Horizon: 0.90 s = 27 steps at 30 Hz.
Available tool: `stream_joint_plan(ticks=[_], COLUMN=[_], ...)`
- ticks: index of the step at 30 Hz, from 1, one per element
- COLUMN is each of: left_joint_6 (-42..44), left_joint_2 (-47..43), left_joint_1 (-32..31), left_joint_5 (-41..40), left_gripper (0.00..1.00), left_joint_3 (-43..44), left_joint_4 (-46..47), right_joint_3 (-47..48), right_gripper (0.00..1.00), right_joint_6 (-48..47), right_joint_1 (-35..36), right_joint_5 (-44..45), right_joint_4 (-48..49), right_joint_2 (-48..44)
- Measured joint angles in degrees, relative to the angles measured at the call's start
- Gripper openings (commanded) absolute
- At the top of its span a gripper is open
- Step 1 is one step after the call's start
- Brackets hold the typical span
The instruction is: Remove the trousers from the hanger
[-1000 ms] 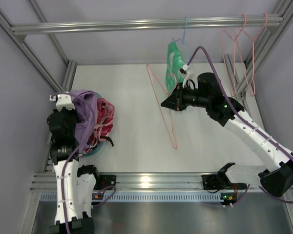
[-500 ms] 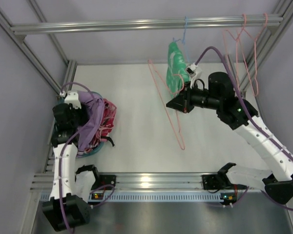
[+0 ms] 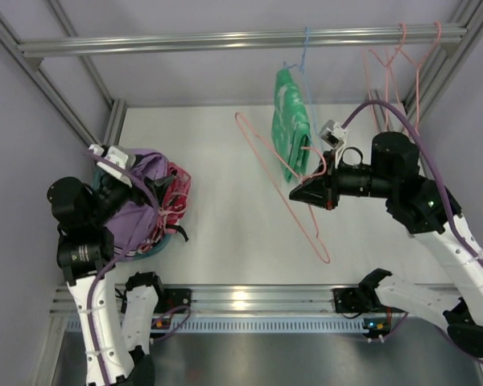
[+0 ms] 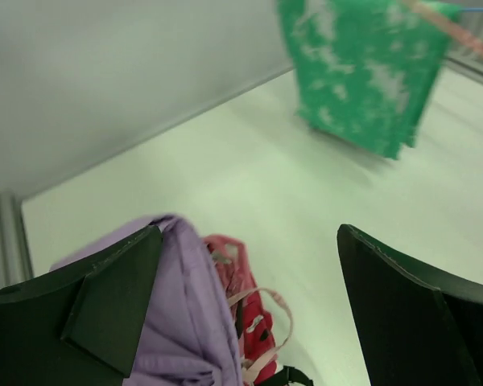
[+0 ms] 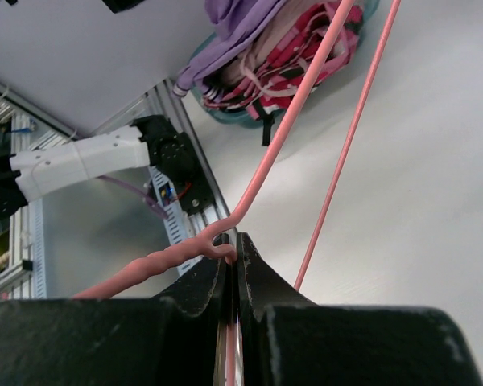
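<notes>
The left end effector (image 4: 249,233) is hovering spread by the soft lilac-purple cloth trousers (image 3: 137,181) (lying on the pink-red heap (image 3: 175,193), frame left); the right end effector (image 5: 233,249) is pinching the thin salmon-pink wire hanger (image 5: 298,104).

On my left wrist camera the green garment (image 4: 362,72) is blurred and runs off the top edge. The trousers (image 4: 189,322) are cut off by the bottom edge and sit partly behind the left hand (image 4: 249,241). From above, they cover much of the heap of clothes (image 3: 175,197). On the right wrist camera the hanger (image 5: 306,88) runs off the top edge, so I cannot see its whole outline there.
</notes>
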Motion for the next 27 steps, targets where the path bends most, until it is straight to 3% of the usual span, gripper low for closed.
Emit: stream_joint_plan(ticks=[5, 10, 14, 16, 23, 27], left_joint_6=[5.88, 13.75, 21.14, 25.49, 35.28, 38.10], left_joint_2=[1.44, 6.03, 8.35, 8.57, 10.91, 13.20], left_joint_1=[-0.09, -0.09, -1.99, -7.10, -36.76, -42.07], left_joint_5=[14.88, 21.46, 23.32, 20.50, 2.80, -2.99], left_gripper=[0.96, 0.88, 0.88, 0.89, 0.86, 0.81], left_joint_3=[5.03, 7.28, 7.23, 5.97, 3.93, 3.93], left_joint_4=[0.37, 0.04, -0.04, -0.09, -0.26, -0.04], right_joint_3=[0.07, 2.36, 5.22, 6.86, 12.50, 12.66], right_gripper=[0.00, 0.00, 0.00, 0.00, 0.00, 0.00], right_joint_6=[-1.01, -1.62, -1.36, -0.92, 1.25, 1.77], right_joint_1=[0.20, 1.60, 3.08, 3.98, 8.61, 10.01], right_joint_5=[-5.73, -7.78, -8.44, -8.66, -9.05, -9.14], right_joint_4=[-1.79, -2.58, -2.27, -1.97, -0.37, -0.37], right_joint_2=[3.26, 11.17, 16.74, 19.32, 26.97, 27.96])
